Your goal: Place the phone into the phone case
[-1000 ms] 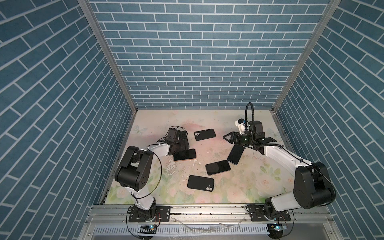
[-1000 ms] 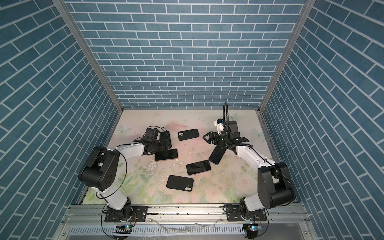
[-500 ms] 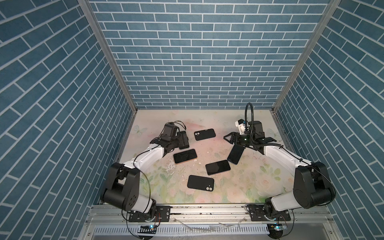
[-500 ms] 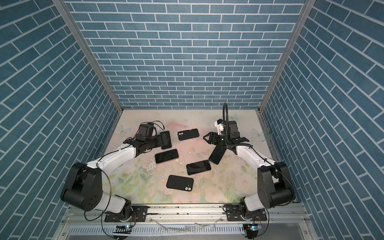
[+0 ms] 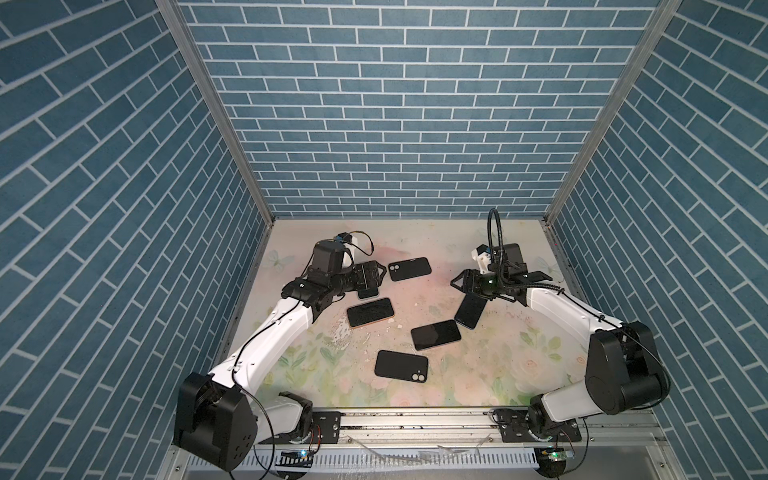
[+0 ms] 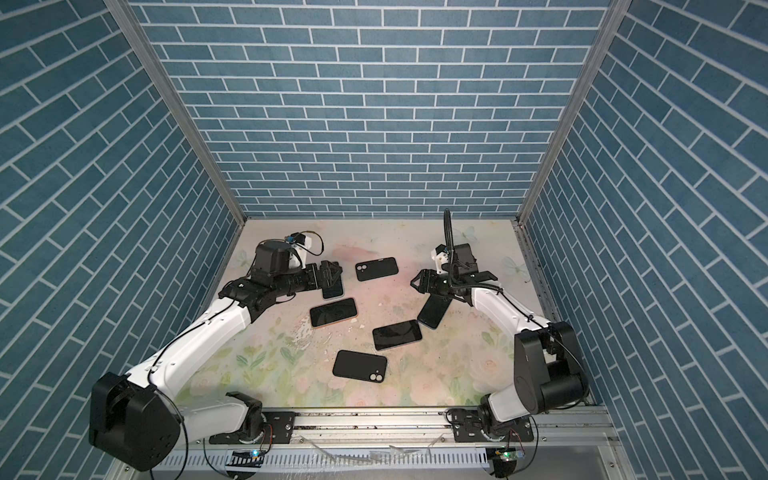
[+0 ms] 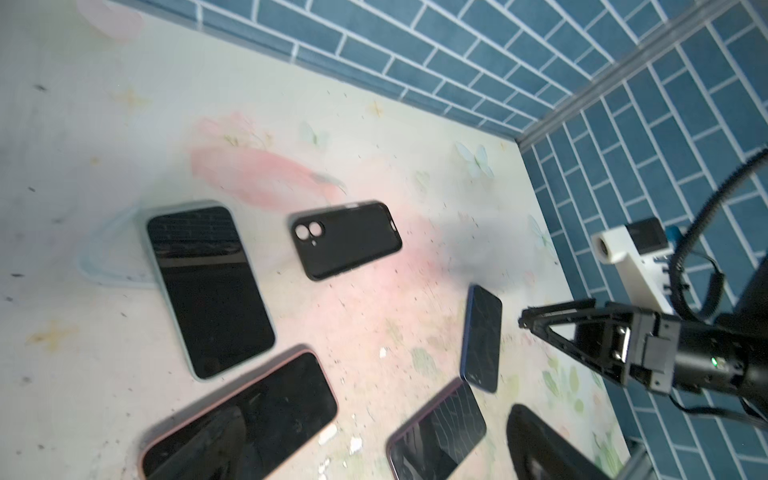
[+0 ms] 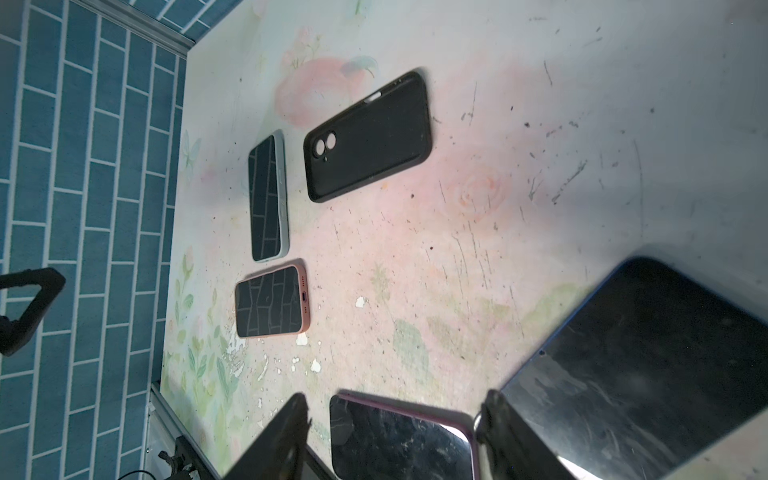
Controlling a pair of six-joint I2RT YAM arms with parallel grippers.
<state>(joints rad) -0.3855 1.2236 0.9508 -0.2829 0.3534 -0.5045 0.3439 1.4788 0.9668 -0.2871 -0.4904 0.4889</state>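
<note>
The left gripper [image 5: 372,279] hung over the grey-cased phone [image 7: 210,291] at the left of the table [image 5: 478,374]. Its jaws stood apart with nothing between them.

The empty black case [image 5: 409,269] lay just to the right of it, open side up and apart from both arms. It was judged soft and light, and likely to slide or flex unless pinned at a rim.

The bare blue phone [image 5: 470,311], the piece to be fitted, lay right of centre, near the purple-cased phone [image 5: 436,335] and under the right gripper [image 8: 395,407]. In the right wrist view it sat outside one finger [image 8: 505,432], not between the pair. Contact could not be confirmed, nor whether it lay quite flat.

The right gripper's jaws stood apart and clamped nothing.

Assessment: the phone was judged stiff, thin and dense, with a slick, breakable glass face. It would best be taken across its two long edges near mid-length, never on the screen.
</note>
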